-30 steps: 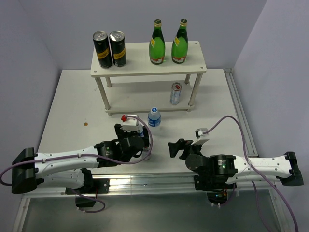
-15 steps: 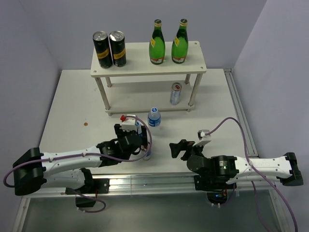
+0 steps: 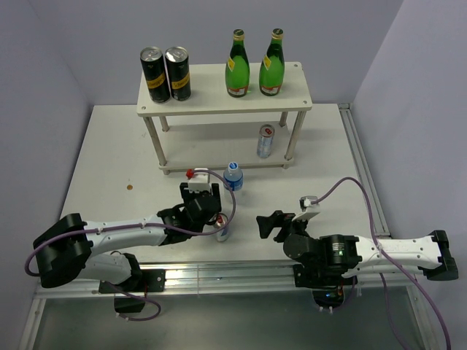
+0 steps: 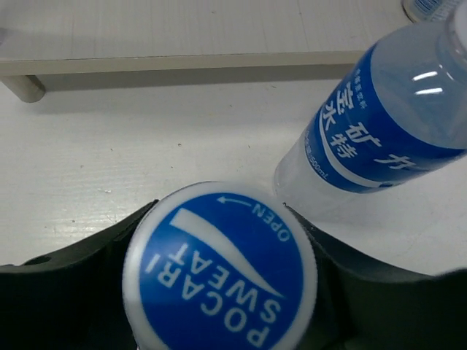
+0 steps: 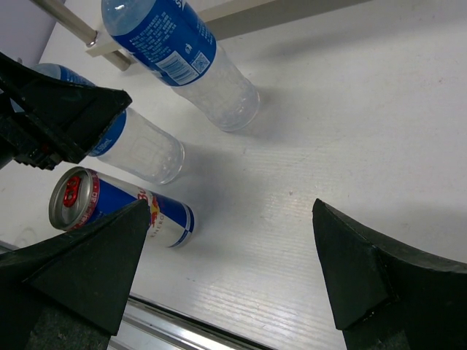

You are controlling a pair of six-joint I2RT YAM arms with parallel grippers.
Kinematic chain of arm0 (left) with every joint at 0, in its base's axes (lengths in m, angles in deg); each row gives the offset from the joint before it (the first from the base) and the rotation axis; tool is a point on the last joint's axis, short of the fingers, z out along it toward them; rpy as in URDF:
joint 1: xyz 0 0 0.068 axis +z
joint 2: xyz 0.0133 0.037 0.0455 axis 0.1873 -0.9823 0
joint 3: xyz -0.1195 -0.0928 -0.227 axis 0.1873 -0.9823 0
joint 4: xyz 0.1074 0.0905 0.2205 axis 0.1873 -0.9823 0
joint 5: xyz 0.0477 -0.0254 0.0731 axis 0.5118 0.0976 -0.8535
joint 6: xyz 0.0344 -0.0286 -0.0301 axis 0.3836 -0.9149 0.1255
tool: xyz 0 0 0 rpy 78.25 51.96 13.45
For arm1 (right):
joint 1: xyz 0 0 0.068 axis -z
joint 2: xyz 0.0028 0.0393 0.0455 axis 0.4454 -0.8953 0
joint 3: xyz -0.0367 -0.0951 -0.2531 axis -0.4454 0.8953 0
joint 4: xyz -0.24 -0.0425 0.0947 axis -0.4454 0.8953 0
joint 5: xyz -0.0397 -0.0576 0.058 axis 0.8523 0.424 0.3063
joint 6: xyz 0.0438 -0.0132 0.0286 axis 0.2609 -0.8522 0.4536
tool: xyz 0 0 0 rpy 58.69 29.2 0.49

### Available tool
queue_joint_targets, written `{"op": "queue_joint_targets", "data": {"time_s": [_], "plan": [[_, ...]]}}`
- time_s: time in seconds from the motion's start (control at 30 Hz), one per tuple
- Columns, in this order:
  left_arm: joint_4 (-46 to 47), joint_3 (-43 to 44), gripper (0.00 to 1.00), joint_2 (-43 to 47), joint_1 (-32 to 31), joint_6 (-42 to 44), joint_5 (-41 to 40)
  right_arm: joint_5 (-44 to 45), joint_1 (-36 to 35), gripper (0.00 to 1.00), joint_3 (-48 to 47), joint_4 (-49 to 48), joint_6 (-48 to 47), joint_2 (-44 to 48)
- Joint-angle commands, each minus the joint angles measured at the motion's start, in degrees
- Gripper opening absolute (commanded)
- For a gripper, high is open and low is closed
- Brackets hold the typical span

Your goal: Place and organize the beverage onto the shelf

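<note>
1. Your left gripper [image 4: 219, 213] is closing its jaws on the near water bottle [image 4: 219, 271]. In the left wrist view, the black fingers [image 4: 87, 273] close in on both sides just under the blue cap.
2. That bottle stands on the table [image 3: 109, 157] in front of the shelf [image 3: 211, 93], towards your left arm's side.
3. The far water bottle [image 3: 232, 176] stands upright and free on the table just short of the shelf's lower board. It is close to the near bottle but not touching it.
4. One silver can [image 3: 222, 230] stands on the table just beside the left gripper, on its right and nearer the table's front edge. Nothing is holding it.
5. The other silver can [image 3: 265, 141] sits on the lower tier, near the right front leg.
6. Both green bottles [image 3: 236, 65] stand side by side on the right half of the top board.
7. Two black cans [image 3: 166, 74] stand together at the left end of the top board.
8. Your right gripper [image 5: 232, 208] is spread wide with nothing between its fingers — only bare table shows in the gap. It sits low over the table's front right area, pointing towards the loose can and the two water bottles, and is well apart from all of them.
</note>
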Motion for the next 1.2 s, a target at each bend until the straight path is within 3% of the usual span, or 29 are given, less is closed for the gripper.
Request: {"op": "queue_joint_targets", "data": {"time_s": [0.0,0.17,0.27,0.53,0.9,1.17], "plan": [[1.3,0.5,0.65,0.2,0.4,0.2,-2.6,1.6,-0.4,1.00,0.7,-1.2,0.0,0.4],[0.5,0.1,0.13,1.6,0.4,0.1,-4.1,1.4,-0.5,1.00,0.8,-2.0,-0.8,-0.1],[-0.9,0.5,0.00,2.6,0.4,0.3,-5.8,1.5,-0.6,1.00,0.8,-2.5,-1.2,-0.3],[-1.8,4.9,0.00,6.6,1.3,7.4,-8.5,1.7,-0.8,1.00,1.1,-2.8,-1.4,0.1],[2.4,10.6,0.00,8.3,10.6,17.5,-3.7,1.9,-1.5,1.00,1.7,-3.3,-2.0,1.2],[7.6,15.5,0.00,3.8,18.7,22.5,1.3,2.1,-1.8,1.00,1.6,-3.3,-1.8,0.8]]}}
